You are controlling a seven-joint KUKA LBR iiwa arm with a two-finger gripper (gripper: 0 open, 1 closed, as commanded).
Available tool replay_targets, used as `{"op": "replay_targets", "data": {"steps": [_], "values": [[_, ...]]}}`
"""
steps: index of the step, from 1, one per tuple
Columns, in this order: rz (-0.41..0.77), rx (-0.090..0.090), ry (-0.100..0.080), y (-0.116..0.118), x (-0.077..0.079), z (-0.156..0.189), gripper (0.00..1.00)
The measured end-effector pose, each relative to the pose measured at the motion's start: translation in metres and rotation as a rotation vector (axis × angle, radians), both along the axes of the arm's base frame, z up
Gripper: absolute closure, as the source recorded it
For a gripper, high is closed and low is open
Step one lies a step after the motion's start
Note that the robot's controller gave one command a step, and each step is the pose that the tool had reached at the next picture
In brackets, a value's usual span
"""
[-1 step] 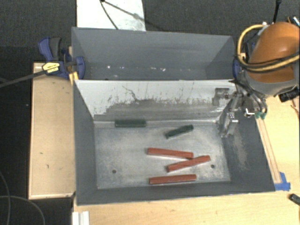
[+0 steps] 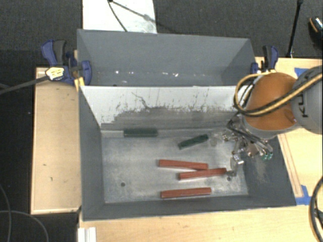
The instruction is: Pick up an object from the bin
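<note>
Down low, pincer (image 2: 233,171) beside middle brown stick (image 2: 201,174)

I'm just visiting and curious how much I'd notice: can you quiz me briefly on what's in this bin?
1. How many reddish-brown sticks lie in the bin?
2. True or false: the gripper is at the bin's left side in the camera view.
3. Which thing lies nearest the gripper? A. the dark green stick by the back wall. B. the middle reddish-brown stick, at its right end. C. the front reddish-brown stick.
Key: 1. three. 2. false, it is at the right side. 3. B.
</note>
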State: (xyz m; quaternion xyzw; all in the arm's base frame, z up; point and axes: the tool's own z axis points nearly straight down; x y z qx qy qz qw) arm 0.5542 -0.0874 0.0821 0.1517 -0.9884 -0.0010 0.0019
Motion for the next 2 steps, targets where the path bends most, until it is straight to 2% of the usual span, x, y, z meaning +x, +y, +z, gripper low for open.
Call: {"op": "replay_targets", "data": {"steps": [1, 2], "values": [[0.144, 0.001, -0.002, 0.0277, -0.0522, -0.0124, 0.00], [0.147, -0.001, -0.007, 0.0269, -0.0502, -0.0116, 1.00]]}}
